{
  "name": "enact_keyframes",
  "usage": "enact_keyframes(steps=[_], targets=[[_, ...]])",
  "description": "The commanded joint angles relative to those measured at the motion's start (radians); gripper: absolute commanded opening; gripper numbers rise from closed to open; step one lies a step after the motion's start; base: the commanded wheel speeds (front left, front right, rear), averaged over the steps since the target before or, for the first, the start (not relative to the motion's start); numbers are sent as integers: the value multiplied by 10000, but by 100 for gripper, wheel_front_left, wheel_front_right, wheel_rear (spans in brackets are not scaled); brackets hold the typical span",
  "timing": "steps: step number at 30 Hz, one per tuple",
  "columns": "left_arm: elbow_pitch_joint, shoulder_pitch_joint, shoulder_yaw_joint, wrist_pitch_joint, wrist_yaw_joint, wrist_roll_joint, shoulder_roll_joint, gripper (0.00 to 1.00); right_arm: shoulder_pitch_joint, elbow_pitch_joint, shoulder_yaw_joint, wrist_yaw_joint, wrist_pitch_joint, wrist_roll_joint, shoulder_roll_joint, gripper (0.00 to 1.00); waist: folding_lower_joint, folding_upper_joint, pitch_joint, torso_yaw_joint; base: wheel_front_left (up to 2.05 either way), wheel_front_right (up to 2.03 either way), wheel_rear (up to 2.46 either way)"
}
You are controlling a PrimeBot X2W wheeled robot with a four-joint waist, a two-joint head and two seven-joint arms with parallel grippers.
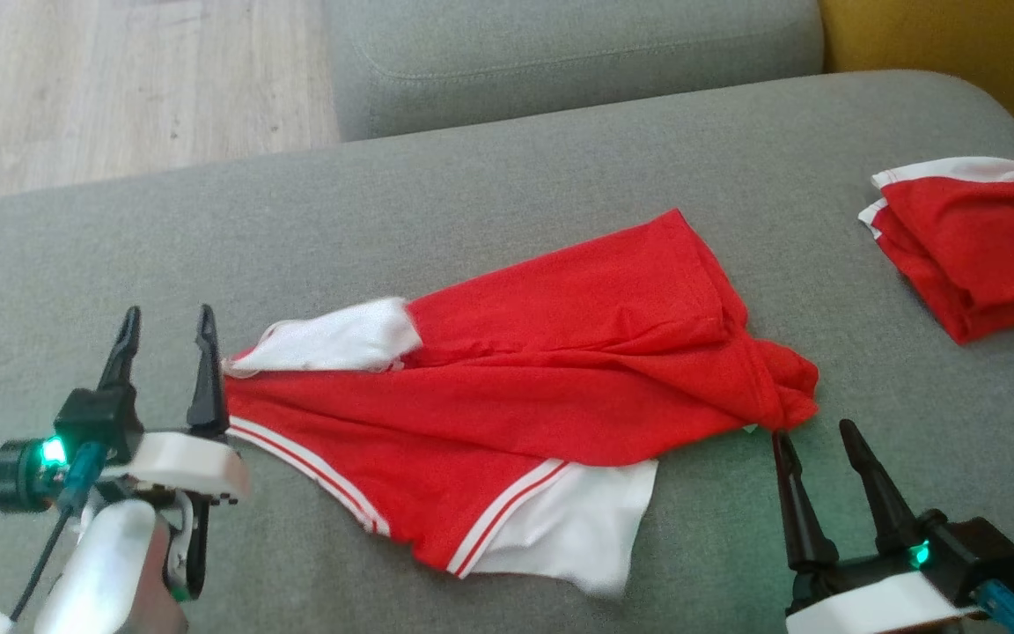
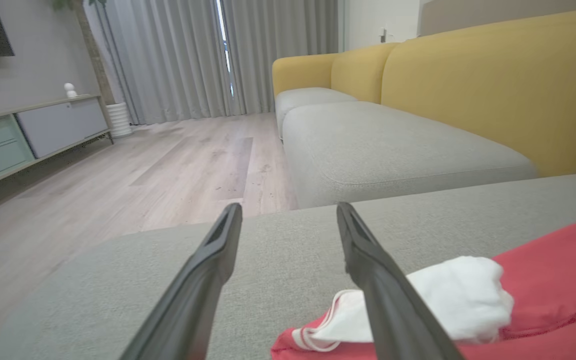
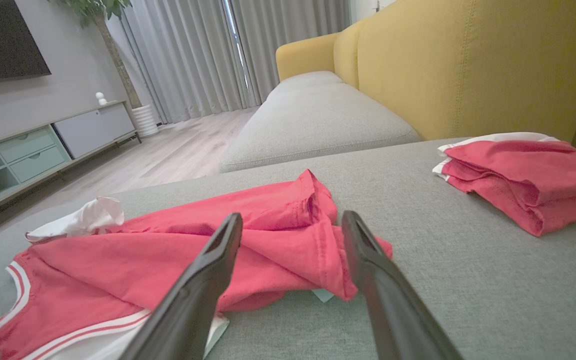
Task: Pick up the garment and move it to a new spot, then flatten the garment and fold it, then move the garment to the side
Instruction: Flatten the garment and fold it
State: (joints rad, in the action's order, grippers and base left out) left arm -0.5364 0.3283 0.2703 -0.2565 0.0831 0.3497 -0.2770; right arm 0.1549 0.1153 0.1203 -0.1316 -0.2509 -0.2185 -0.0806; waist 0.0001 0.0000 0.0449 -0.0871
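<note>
"Both sets of jaws wide?"

"Yes. The left gripper (image 1: 168,310) and the right gripper (image 1: 814,431) were each spread wide, holding nothing."

"And the garment (image 1: 542,370)?"

"It lay rumpled between them on the cushion (image 1: 472,194), with its long axis running left to right. Its white-sleeved end was just beside the left, its bunched end just beside the right. Each arm looked nearest its own end."
</note>
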Motion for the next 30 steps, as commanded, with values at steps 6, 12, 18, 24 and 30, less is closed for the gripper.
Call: enact_keyframes(steps=[6,12,18,24,30], targets=[[607,-320,-715,-52,480,-494,-178,100,-321,-270,333,9,-109,67,-252,100,-1,0,-169,-11,0,0,0],[1552,-743,-338,-53,781,-1412,-278,100,-174,-352,223,9,-109,71,-276,100,-1,0,-6,159,0,0,0],[1383,502,948,310,568,-2795,-359,100,-357,-445,257,9,-109,68,-294,100,-1,0,504,354,0,0,0],[185,2017,2292,1075,108,-3708,473,100,-652,-476,344,9,-109,44,-462,100,-1,0,1074,393,0,0,0],[-1013,2744,2923,1446,-56,-3918,1320,100,-850,-528,319,9,-109,40,-633,100,-1,0,1467,328,0,0,0]])
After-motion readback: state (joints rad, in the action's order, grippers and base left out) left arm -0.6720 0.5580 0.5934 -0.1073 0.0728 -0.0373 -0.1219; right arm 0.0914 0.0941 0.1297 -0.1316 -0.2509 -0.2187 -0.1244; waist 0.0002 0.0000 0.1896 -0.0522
